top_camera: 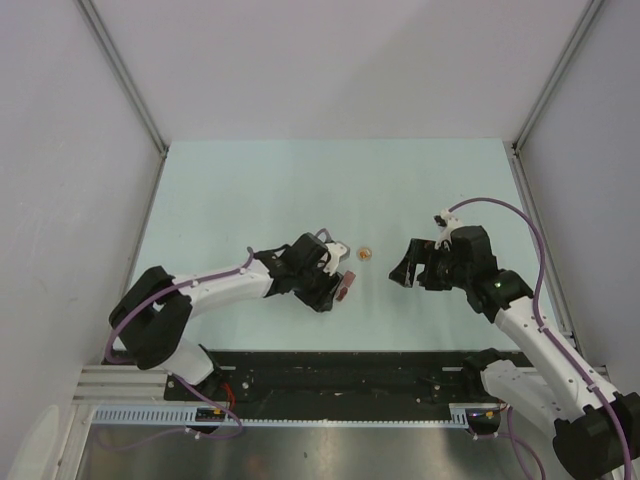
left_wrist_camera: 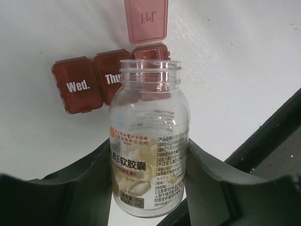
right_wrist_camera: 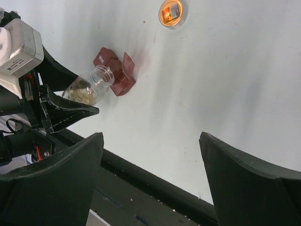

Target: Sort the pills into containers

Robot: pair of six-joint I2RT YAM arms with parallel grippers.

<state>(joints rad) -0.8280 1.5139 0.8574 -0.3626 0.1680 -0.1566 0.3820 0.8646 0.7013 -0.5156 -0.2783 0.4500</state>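
My left gripper [top_camera: 335, 286] [left_wrist_camera: 149, 143] is shut on a small clear round bottle [left_wrist_camera: 149, 136], uncapped and tilted. Its mouth is just over the dark red pill box [left_wrist_camera: 77, 84] [top_camera: 347, 283] [right_wrist_camera: 104, 57]. The box has three compartments in a row: "Wed." and "Thu" are closed, and the end lid [left_wrist_camera: 146, 21] stands open. Pale tan pills [left_wrist_camera: 136, 176] [right_wrist_camera: 81, 92] lie in the bottle's lower part. I cannot tell whether any are in the open compartment. My right gripper [top_camera: 404, 274] [right_wrist_camera: 151, 136] is open and empty, well to the right of the box.
A small round clear container with something orange inside stands on the table between the grippers, a little beyond them. A black rail [top_camera: 350, 372] [right_wrist_camera: 141, 186] runs along the near table edge. Grey walls enclose the left, right and far sides.
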